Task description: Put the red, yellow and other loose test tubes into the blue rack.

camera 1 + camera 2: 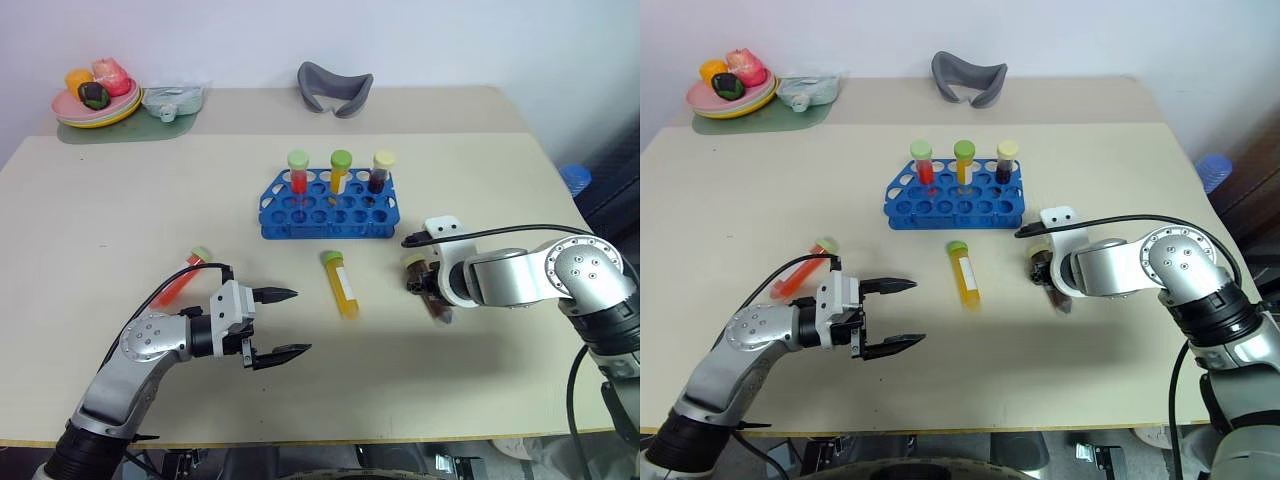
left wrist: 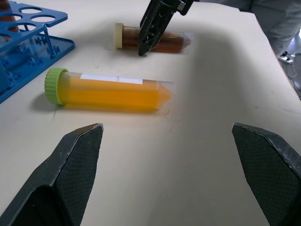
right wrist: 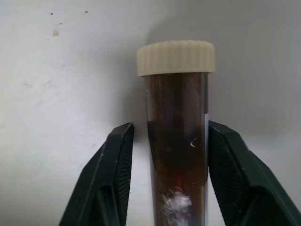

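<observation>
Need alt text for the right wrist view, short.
The right claw straddles a brown-liquid test tube with a cream cap, lying on the pale table. One finger touches the tube's side; a thin gap remains at the other.

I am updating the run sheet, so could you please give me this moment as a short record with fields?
rack: blue plastic test tube rack, back row holds three upright capped tubes, red, yellow and dark
loose tubes: yellow-liquid tube with green cap lying in front of the rack; red-liquid tube with green cap lying by the left arm; dark brown tube with cream cap lying on the table
right gripper: fingers astride the dark brown tube, one touching, small gap at the other
left gripper: fingers wide apart, holding nothing
surface: beige table
</observation>
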`<action>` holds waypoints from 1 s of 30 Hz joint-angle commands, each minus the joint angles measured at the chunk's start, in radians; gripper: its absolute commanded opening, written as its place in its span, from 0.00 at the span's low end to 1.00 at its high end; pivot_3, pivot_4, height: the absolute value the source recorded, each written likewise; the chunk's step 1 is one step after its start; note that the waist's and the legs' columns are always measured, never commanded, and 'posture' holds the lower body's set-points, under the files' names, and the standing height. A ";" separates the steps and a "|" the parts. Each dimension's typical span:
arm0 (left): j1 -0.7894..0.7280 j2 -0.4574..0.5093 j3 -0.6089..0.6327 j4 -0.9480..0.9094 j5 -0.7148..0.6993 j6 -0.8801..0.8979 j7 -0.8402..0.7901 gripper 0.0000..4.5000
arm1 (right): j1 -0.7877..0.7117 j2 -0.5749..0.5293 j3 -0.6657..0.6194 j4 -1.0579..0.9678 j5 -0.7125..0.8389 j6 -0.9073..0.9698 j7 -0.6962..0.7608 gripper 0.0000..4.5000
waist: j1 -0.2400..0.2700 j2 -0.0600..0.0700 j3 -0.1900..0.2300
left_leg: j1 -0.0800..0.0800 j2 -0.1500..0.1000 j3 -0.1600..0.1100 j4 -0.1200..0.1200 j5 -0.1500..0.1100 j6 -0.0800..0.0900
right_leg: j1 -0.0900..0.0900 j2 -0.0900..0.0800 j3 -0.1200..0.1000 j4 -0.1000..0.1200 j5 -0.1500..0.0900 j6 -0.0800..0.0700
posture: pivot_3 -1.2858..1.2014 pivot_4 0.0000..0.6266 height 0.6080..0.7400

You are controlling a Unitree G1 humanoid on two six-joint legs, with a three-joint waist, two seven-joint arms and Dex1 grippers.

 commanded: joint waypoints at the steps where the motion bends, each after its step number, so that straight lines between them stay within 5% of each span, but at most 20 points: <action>1: -0.008 -0.002 0.010 -0.020 -0.004 -0.015 0.004 1.00 | 0.002 0.016 0.019 0.002 0.016 0.005 0.008 0.48 | 0.000 0.000 0.000 | 0.000 0.000 0.000 0.000 0.000 0.000 | 0.000 0.000 0.000 0.000 0.000 0.000 | 0.52 0.24 1.00; 2: -0.010 -0.003 0.010 -0.016 -0.003 -0.017 0.003 1.00 | 0.003 0.017 0.018 0.001 0.016 0.004 0.008 0.48 | 0.000 0.000 0.000 | 0.000 0.000 0.000 0.000 0.000 0.000 | 0.000 0.000 0.000 0.000 0.000 0.000 | 0.52 0.24 1.00; 6: -0.015 -0.005 0.012 -0.001 -0.002 -0.026 0.001 1.00 | -0.004 0.017 0.020 -0.007 0.016 0.004 0.007 0.20 | 0.000 0.000 0.000 | 0.000 0.000 0.000 0.000 0.000 0.000 | 0.000 0.000 0.000 0.000 0.000 0.000 | 0.52 0.24 1.00; 16: 0.000 -0.016 0.048 0.021 -0.019 -0.040 0.022 1.00 | -0.070 0.005 -0.009 -0.141 -0.006 0.009 0.148 0.18 | 0.002 0.003 0.002 | -0.002 0.000 0.000 -0.001 0.000 0.000 | -0.003 0.000 0.000 0.000 0.000 0.000 | 0.52 0.24 1.00; 20: 0.005 -0.041 0.120 0.043 -0.074 -0.023 0.055 1.00 | -0.067 -0.020 -0.133 -0.415 -0.379 -0.084 0.582 0.18 | 0.007 0.004 0.002 | -0.013 0.000 -0.001 0.001 0.000 0.000 | -0.012 0.000 -0.001 0.001 0.000 0.000 | 0.52 0.24 1.00; 23: 0.001 -0.058 0.145 0.065 -0.088 -0.025 0.064 1.00 | -0.026 -0.057 -0.108 -0.501 -0.732 -0.259 0.856 0.18 | 0.009 0.004 0.002 | -0.015 0.000 -0.002 0.001 0.000 0.000 | -0.015 -0.001 -0.002 0.000 0.000 0.000 | 0.52 0.24 1.00; 30: -0.046 -0.130 0.165 0.084 -0.115 -0.019 0.121 1.00 | 0.115 0.225 -0.140 -0.274 -1.206 -0.655 0.949 0.18 | 0.004 0.002 0.001 | -0.015 -0.001 -0.001 0.004 0.000 0.000 | -0.013 -0.001 -0.003 0.002 0.000 0.000 | 0.52 0.24 1.00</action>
